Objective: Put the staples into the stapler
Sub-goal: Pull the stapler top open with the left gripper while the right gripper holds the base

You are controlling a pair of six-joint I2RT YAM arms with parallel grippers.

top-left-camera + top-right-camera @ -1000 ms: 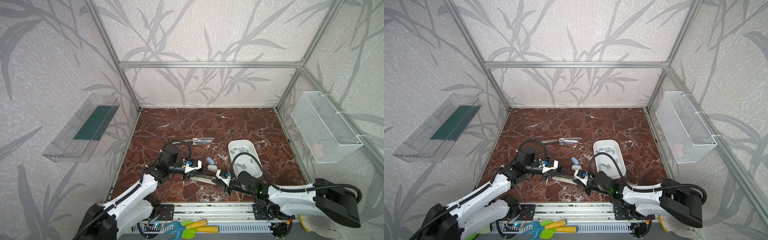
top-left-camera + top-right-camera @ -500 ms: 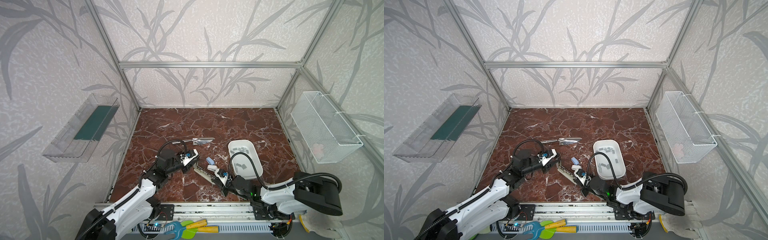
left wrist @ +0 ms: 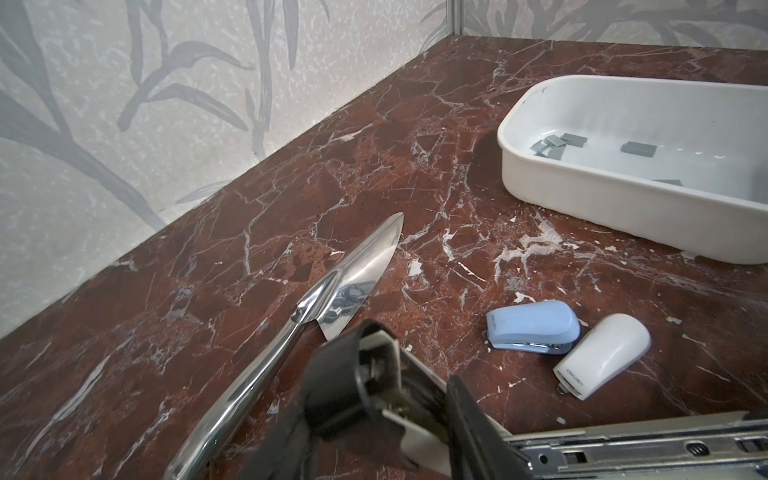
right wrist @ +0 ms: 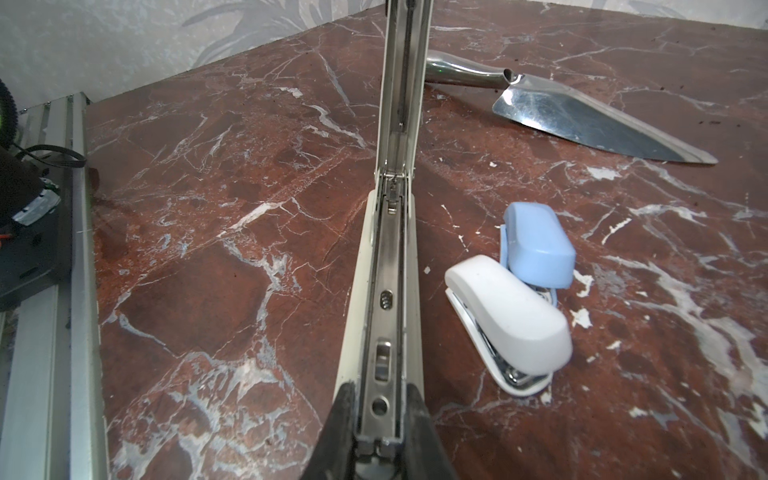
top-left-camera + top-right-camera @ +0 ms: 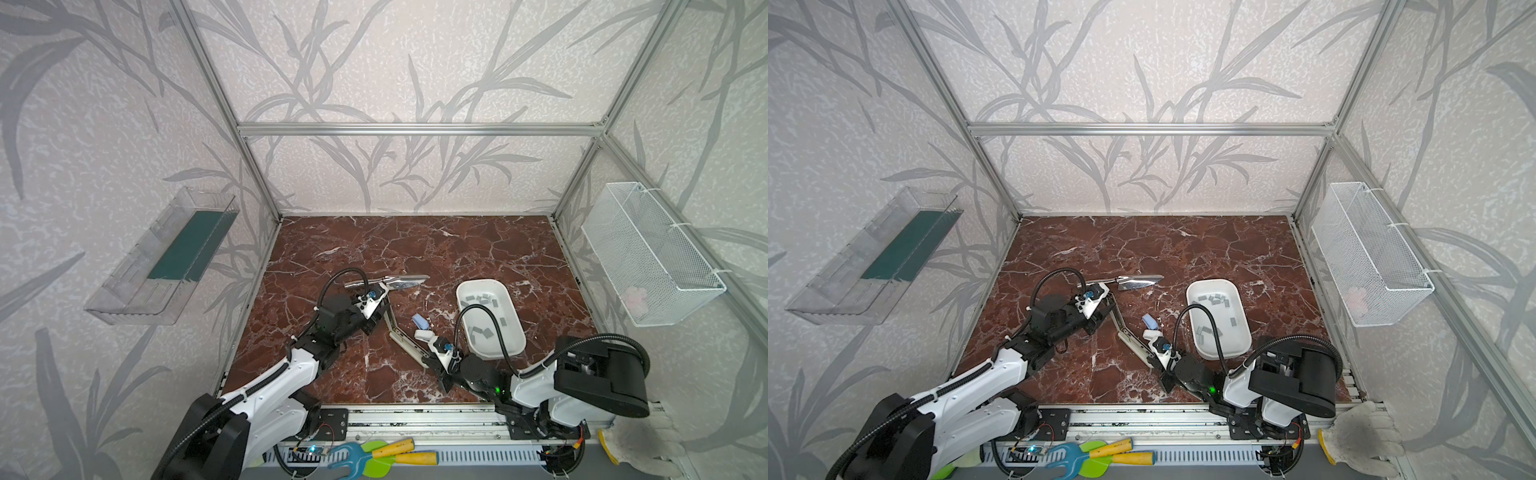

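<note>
One second on: stapler [image 5: 409, 347] hinged open into a V on the desk [image 5: 415, 249] | right jaws clamped on its base end | left jaws astride the lid tip, cannot tell if gripping | staples [image 5: 484, 298] lie in the white tray [image 5: 480, 282]; channel bared for loading.

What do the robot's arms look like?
The left arm and right arm are white with black joints and shoulders. A black ribbed cable loops above each wrist. The fingers are black wedges. The right arm shows a green light.
</note>
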